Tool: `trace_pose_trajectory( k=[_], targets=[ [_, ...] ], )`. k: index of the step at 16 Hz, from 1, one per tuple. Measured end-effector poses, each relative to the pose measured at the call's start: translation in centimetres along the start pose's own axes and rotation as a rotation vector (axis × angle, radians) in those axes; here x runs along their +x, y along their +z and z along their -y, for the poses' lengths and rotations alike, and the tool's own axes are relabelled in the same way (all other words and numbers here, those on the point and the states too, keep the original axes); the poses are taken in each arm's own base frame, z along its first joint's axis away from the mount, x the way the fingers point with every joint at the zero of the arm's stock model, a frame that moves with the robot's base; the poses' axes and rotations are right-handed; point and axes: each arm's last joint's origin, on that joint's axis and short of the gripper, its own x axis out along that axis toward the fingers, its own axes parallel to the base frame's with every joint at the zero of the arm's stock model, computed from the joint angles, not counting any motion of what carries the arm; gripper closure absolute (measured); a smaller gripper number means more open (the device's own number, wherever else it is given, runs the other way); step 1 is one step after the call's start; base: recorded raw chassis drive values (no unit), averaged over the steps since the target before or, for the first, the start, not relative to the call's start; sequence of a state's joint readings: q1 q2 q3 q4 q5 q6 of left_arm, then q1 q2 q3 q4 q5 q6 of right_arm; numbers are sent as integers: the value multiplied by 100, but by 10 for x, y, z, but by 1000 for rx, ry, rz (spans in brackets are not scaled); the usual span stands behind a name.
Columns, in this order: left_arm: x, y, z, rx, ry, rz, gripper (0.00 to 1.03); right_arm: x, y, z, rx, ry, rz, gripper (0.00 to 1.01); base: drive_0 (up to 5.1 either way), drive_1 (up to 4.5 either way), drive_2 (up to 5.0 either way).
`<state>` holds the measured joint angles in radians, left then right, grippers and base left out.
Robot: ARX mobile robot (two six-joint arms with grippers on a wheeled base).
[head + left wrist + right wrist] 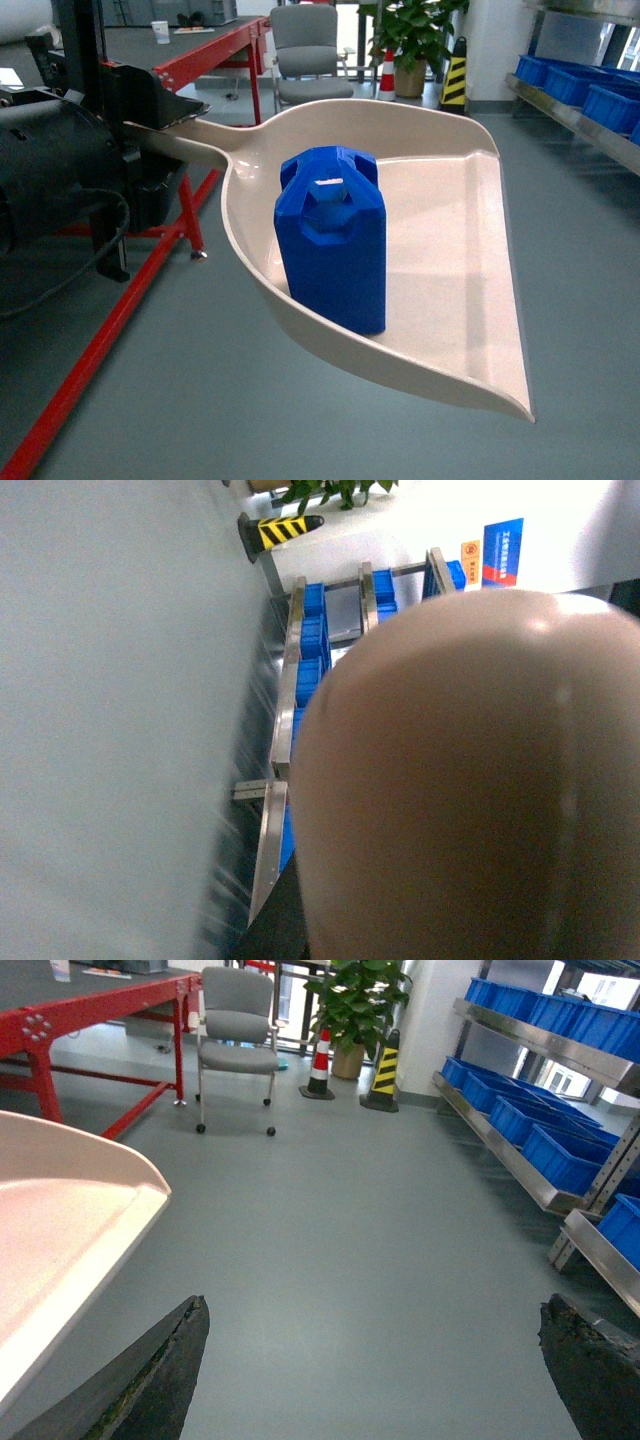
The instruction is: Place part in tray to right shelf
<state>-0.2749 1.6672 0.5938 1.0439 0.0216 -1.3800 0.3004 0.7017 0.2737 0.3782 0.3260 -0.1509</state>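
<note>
Your left gripper [135, 135] was clamped on the handle of the cream dustpan tray [450, 250]; the handle ran out from those jaws toward the right, and the scoop widened away from them, its flat front lip at the far right end. The blue jerrycan part [332, 235] stood upright inside the tray, against the rear wall, close to the handle root, so it sat just ahead of the left jaws and well short of the lip. From the left wrist the tray's underside [470, 780] filled most of the frame, right in front of the jaws, with the steel shelf [285, 730] and its blue crates [312, 630] beyond it. Your right gripper [380, 1360] was empty and spread wide, both fingers [150, 1380] at the frame's lower corners, the tray lip [90, 1230] just off to its left, bare floor dead ahead. The right shelf [520, 1165] lay ahead-right of the right jaws, still well apart. My read: the left arm carried the load, the shelf lay off the lip end of the tray's long axis, so you needed to close that gap lip-first. Risk, as I judged it: the upright part could tip or slide toward the lip if the tray pitched.
</note>
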Motion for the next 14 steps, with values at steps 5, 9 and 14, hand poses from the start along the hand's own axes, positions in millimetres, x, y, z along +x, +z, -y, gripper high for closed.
trace_pose_trajectory(
  k=[5, 9, 14],
  targets=[
    [0, 0, 1, -1, -6, -3, 84, 0, 0, 0, 1, -3, 3, 3, -4, 428, -436],
    [0, 0, 1, -1, -8, -1, 84, 0, 0, 0, 2, -4, 4, 3, -4, 428, -436],
    [0, 1, 0, -1, -2, 2, 84, 0, 0, 0, 1, -3, 4, 3, -4, 428, -436]
  ],
)
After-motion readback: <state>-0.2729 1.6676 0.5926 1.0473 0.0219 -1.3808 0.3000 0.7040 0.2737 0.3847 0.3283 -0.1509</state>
